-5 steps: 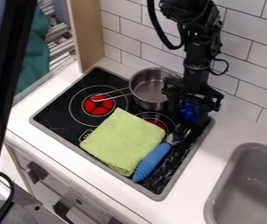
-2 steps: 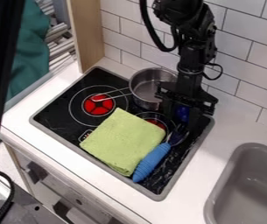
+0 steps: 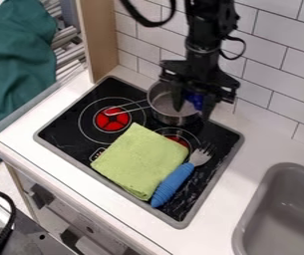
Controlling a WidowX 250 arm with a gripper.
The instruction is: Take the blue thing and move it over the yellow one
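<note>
Gripper [image 3: 193, 112] hangs above the pot [image 3: 174, 118] at twelve o'clock, seemingly closed on the blue thing [image 3: 195, 100]. Grasp looks done; carrying it toward seven o'clock, over the yellow cloth [image 3: 139, 162], remains.

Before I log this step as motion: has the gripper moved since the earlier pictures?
Yes: against the stove, the gripper has moved up and left in the view, away from the stove's right-hand corner.

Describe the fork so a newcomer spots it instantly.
Find the black stovetop beside the gray sink. On it, the fork lies along the edge of the yellow-green cloth. Its ribbed blue handle sets it apart from the cloth and metal pot.
</note>
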